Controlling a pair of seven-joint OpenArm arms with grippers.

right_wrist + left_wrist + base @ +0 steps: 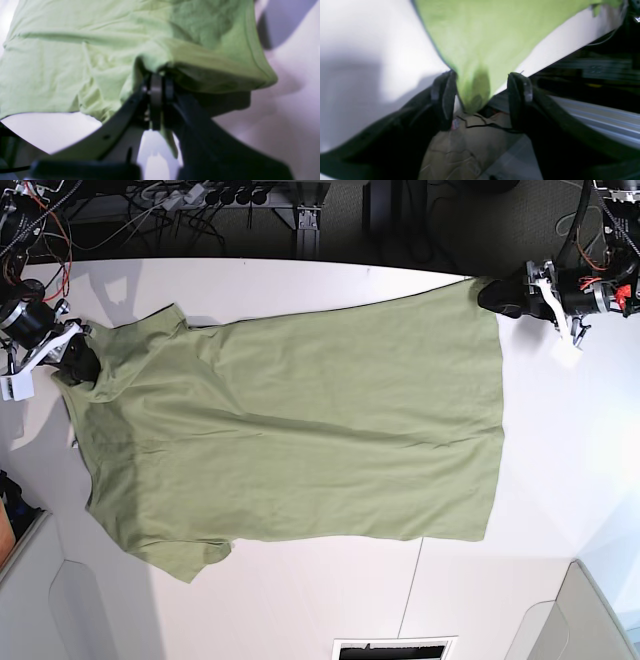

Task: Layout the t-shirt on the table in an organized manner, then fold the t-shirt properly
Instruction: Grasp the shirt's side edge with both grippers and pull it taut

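Spreading across most of the white bench [300, 600], the t-shirt [290, 440] lies nearly flat and full length, its hem toward the bench's right edge and its neck and sleeves toward the left edge, with one sleeve poking toward the near-left corner and only shallow ripples running through the body. It looks like light, limp cotton: it would drape and sag wherever it is lifted, hold no shape of its own, and drag along the matte top rather than slide freely, so I'd judge a pull at one point will pucker it unless the opposite end is held. The sensible places to take it are the doubled, sturdier parts, meaning the hem corners, the shoulder seams and the collar, pinching both layers together. At the far-left corner of the cloth the right tool [158, 82] is clenched on a bunch of t-shirt near the shoulder, the fabric tented up around its tips. At the far-right corner the left tool [482, 85] stands released, its fingers [445, 95] partly open with the hem corner hanging loose between them, touching neither that I can make out. That corner sits close to the bench's far edge.
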